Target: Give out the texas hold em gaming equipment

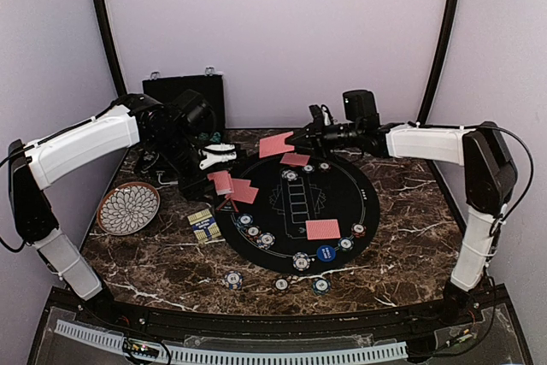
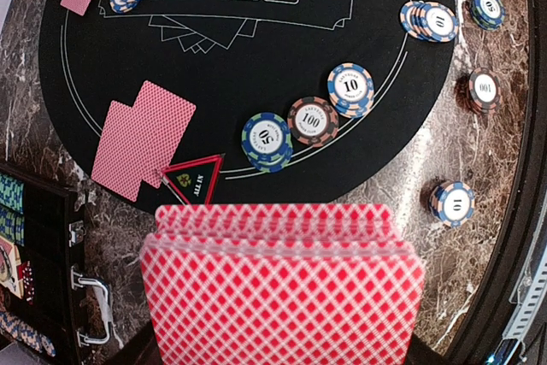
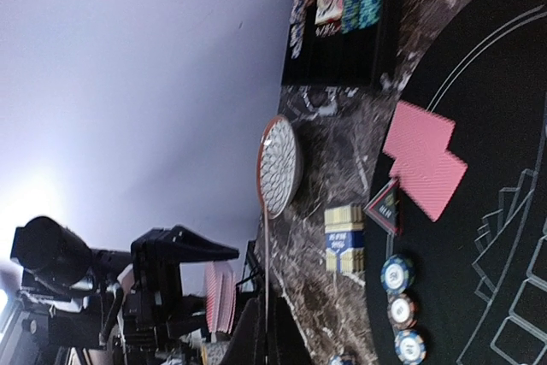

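Note:
My left gripper [image 1: 219, 160] is shut on a deck of red-backed cards [image 2: 282, 288], held over the left rim of the round black mat [image 1: 367, 203]. My right gripper [image 1: 297, 138] is shut on a single red-backed card [image 1: 275, 144] above the mat's far side; the right wrist view shows this card edge-on [image 3: 267, 245]. Two overlapping cards [image 2: 141, 147] lie on the mat's left, one card [image 1: 323, 229] lies at the near right, and another [image 1: 295, 159] at the far side. Striped chips [image 2: 311, 120] and a blue small blind button [image 1: 326, 252] ring the mat. Three chips [image 1: 281, 284] lie off the mat at the front.
A white petal-pattern plate [image 1: 128, 208] sits at the left. An open black case [image 1: 184, 91] stands at the back left. A blue and yellow card box [image 1: 202, 226] and a red-edged triangular marker [image 2: 194, 179] lie by the mat's left rim.

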Robot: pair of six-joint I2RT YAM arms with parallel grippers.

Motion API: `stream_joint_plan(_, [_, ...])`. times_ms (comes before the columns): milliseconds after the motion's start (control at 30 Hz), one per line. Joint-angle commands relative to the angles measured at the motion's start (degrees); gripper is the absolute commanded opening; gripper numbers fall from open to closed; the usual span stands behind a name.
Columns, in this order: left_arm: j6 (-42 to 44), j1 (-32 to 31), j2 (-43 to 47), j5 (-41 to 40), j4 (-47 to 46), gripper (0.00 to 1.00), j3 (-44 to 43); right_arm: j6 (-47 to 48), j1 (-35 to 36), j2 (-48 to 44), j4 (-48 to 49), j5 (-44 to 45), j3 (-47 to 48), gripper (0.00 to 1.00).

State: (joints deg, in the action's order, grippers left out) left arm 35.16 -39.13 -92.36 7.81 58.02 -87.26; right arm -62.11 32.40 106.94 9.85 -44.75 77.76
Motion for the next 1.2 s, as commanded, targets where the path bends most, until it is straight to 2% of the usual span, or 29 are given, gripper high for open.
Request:
stream_joint_plan(0, [0.27, -0.09, 1.43, -0.24, 1.07, 0.04, -0.45, 8.10, -3.94, 2.75, -8.60, 3.12, 6.90, 0.00])
stream_joint_plan(200, [0.33, -0.13, 1.63, -0.17, 1.12, 0.04, -0.34, 13.80, -7.08, 11.98, -16.29, 7.07, 16.71, 0.00])
stream_joint_plan(567, [0.24, -0.10, 1.70, 0.08, 1.09, 0.03, -0.10, 16.38, -8.06, 27.26, -22.82, 9.80, 34.53, 0.00])
stream_joint_plan(1067, [0.57, -0.13, 1.90, 0.20, 0.52, 0.03, 1.08, 17.29, -9.63, 37.52, -24.79, 13.08, 43.08, 0.00])
stream_joint_plan(1167, [0.48, -0.13, 2.03, 0.29, 0.52, 0.03, 1.19, 17.52, -9.64, 38.06, -24.79, 13.90, 43.76, 0.04])
